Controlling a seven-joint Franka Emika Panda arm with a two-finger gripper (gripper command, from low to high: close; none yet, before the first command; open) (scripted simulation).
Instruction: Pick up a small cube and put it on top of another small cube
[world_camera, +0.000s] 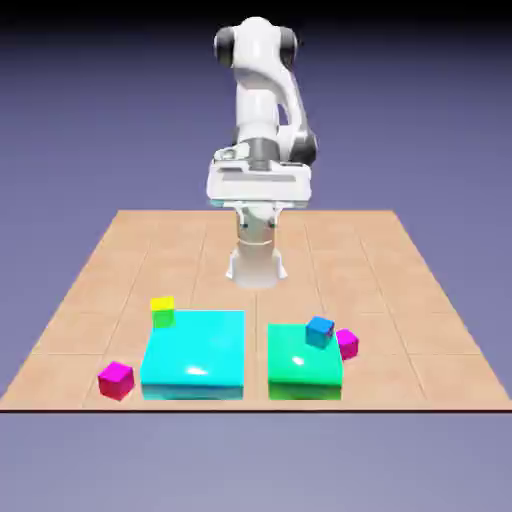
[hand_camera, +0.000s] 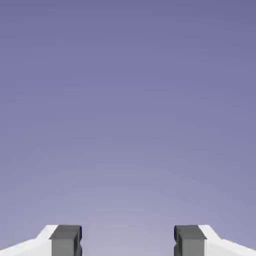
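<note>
Exterior view, stock on table (world_camera: 90, 290): two magenta small cubes, one (world_camera: 116, 380) near the front edge at the exterior view's left, one (world_camera: 346, 343) touching the green slab (world_camera: 300, 370), partly hidden by the blue cube (world_camera: 320, 330). One yellow-topped cube (world_camera: 162, 310) on the cyan slab (world_camera: 195, 360). Back half of tabletop open. Gripper (hand_camera: 127, 242) spread wide, nothing between the fingers; in the exterior view it is seemingly tucked under the hand.
</note>
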